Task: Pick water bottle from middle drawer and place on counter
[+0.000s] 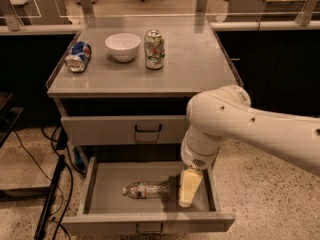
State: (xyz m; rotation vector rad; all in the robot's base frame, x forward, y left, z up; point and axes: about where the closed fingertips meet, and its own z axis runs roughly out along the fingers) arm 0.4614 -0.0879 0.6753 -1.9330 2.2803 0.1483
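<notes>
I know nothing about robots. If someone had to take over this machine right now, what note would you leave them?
Gripper: lowered into the open middle drawer, at the right end of the water bottle. Whether it touches the bottle cannot be told.
Water bottle: lying on its side on the drawer floor, not lifted.
Counter: holds a crushed blue can, a white bowl and an upright soda can, with bare space on its right side.
Done: drawer open, gripper brought to the bottle.
Left: grasp the bottle, lift it out, set it on the counter.
</notes>
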